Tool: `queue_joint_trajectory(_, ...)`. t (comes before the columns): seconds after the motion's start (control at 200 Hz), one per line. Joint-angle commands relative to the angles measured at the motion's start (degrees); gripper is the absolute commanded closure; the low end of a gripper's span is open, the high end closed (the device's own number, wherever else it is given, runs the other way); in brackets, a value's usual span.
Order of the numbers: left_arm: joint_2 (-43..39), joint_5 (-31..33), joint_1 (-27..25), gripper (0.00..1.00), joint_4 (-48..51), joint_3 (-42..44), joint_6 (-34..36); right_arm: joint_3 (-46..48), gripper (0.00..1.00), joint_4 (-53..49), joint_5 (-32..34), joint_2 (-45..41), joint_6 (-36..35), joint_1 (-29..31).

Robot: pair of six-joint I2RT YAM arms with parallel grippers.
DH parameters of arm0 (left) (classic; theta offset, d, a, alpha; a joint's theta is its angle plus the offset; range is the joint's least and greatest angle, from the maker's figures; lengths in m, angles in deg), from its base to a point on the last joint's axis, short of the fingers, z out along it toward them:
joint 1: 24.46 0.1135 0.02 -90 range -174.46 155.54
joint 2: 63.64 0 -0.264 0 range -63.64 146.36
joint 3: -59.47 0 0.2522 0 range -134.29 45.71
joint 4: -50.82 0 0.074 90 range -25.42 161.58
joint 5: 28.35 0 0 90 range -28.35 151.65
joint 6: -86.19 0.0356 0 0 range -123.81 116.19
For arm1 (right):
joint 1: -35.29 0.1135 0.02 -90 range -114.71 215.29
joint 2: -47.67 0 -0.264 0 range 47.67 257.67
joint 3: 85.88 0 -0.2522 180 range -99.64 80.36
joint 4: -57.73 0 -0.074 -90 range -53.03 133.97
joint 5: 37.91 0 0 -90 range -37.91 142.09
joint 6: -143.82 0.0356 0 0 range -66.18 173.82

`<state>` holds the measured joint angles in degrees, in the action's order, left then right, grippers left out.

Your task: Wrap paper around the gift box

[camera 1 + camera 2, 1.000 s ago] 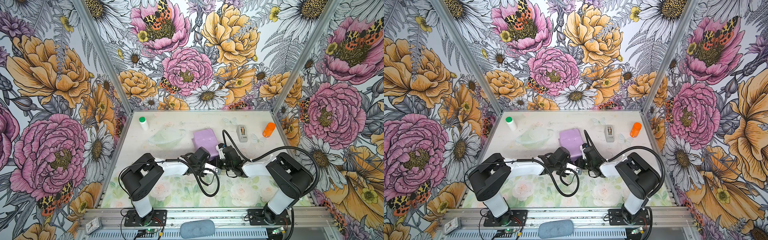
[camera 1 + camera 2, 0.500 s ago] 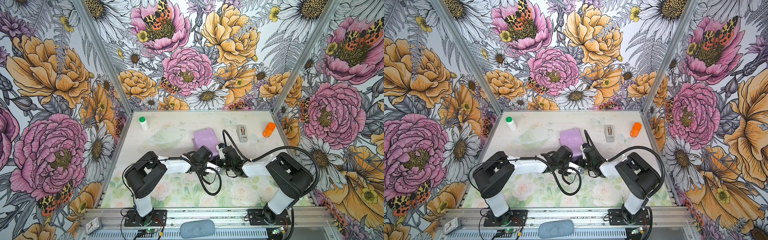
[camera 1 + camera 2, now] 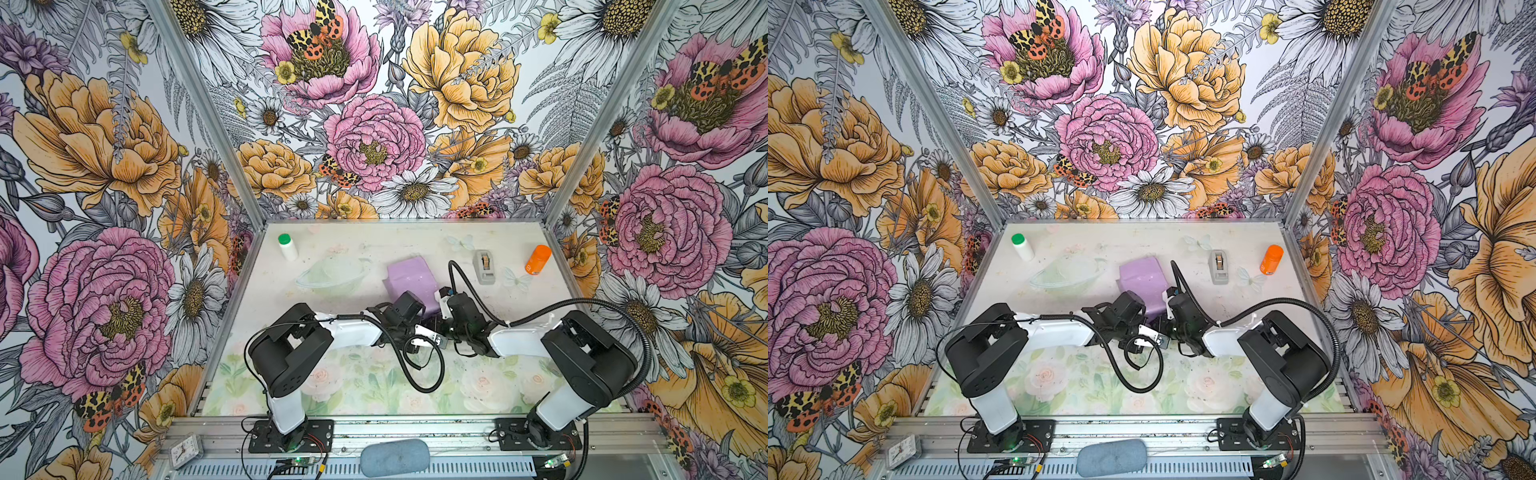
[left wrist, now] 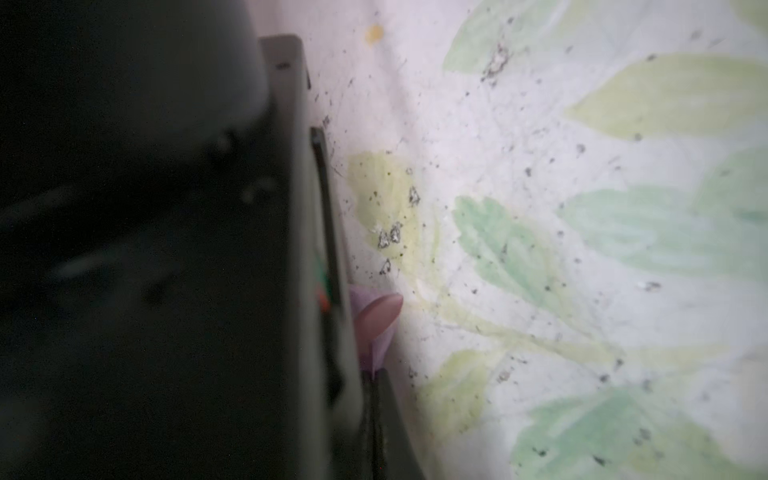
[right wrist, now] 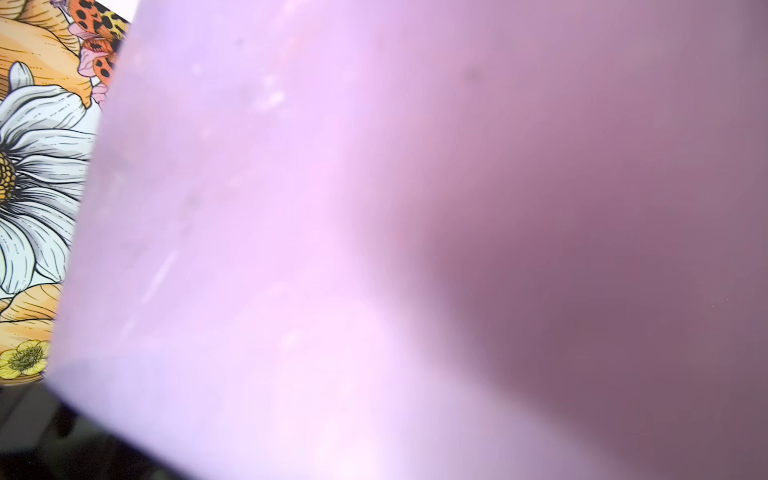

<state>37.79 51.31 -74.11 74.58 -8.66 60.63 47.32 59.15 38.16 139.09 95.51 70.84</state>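
Note:
The paper [image 3: 409,278] [image 3: 1142,276] looks lilac and lies folded over a box shape at mid-table. The gift box itself is hidden under it. Both grippers meet at the bundle's near edge. In the left wrist view my left gripper [image 4: 374,382] is shut on a small lilac tip of the paper [image 4: 376,318], just above the table mat. From above, the left gripper [image 3: 429,321] sits at the near edge and the right gripper [image 3: 441,296] presses against the bundle's near right corner. In the right wrist view the paper [image 5: 374,249] fills the frame and hides the jaws.
A white bottle with a green cap [image 3: 287,247] stands at the back left. A pale green shape is printed on the table mat left of the bundle. The grey tape dispenser [image 3: 484,266] and an orange bottle [image 3: 538,259] stand at the back right. A looping cable [image 3: 419,374] hangs in front.
The left arm has reached a little further right, toward the bundle's near edge, and its jaws have closed on the paper tip. The right arm holds about the same place.

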Motion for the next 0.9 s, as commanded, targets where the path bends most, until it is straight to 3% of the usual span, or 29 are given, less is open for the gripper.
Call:
queue_joint_trajectory(0.0, -1.14, 1.24, 2.59, 1.00, 2.57, 2.80, -1.58, 1.09, 0.68, -1.40, -1.56, -5.94, 0.29, 0.02)
queue_joint_trajectory(0.505, -1.33, -0.97, 3.16, 1.00, -1.39, 3.75, -3.44, 6.56, 0.56, -14.87, -0.32, -21.83, 7.37, -5.06)
queue_joint_trajectory(0.62, -1.40, -1.50, 3.16, 1.00, -2.03, 3.86, -4.07, 8.05, 0.54, -15.43, -3.03, -21.12, 10.99, -6.61)
queue_joint_trajectory(0.891, -2.32, -2.08, 3.11, 1.00, -3.79, 4.66, -5.00, 9.78, 0.51, -2.76, -9.88, -12.88, 21.21, -6.46)
